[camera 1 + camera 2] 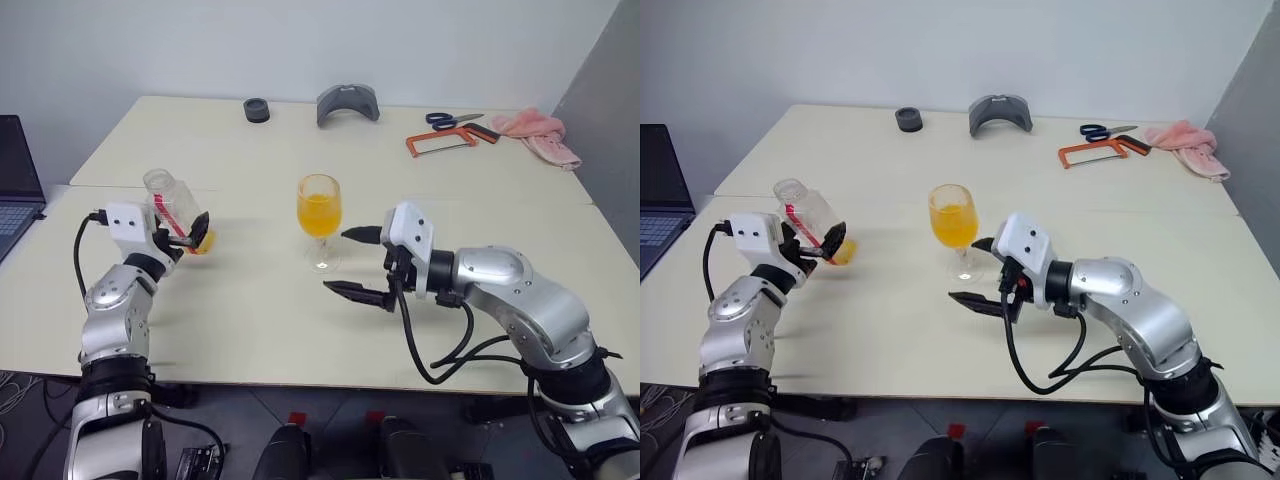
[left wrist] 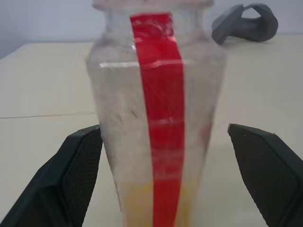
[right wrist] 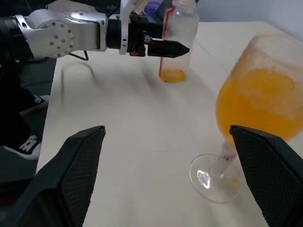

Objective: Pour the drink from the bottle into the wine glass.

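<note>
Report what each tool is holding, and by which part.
Nothing is held. The left tool stands open around the bottle; the right tool is open beside the wine glass.

1. Head stereo pair looks forward and down over the table point(image 1: 300, 330), both eyes sharing the wine glass point(image 1: 320, 218)
2. Left wrist camera sits close behind the bottle point(image 2: 156, 118)
3. Right wrist camera faces across the table, sharing glass and bottle

Silver arms, white wrist housings, black cables
</note>
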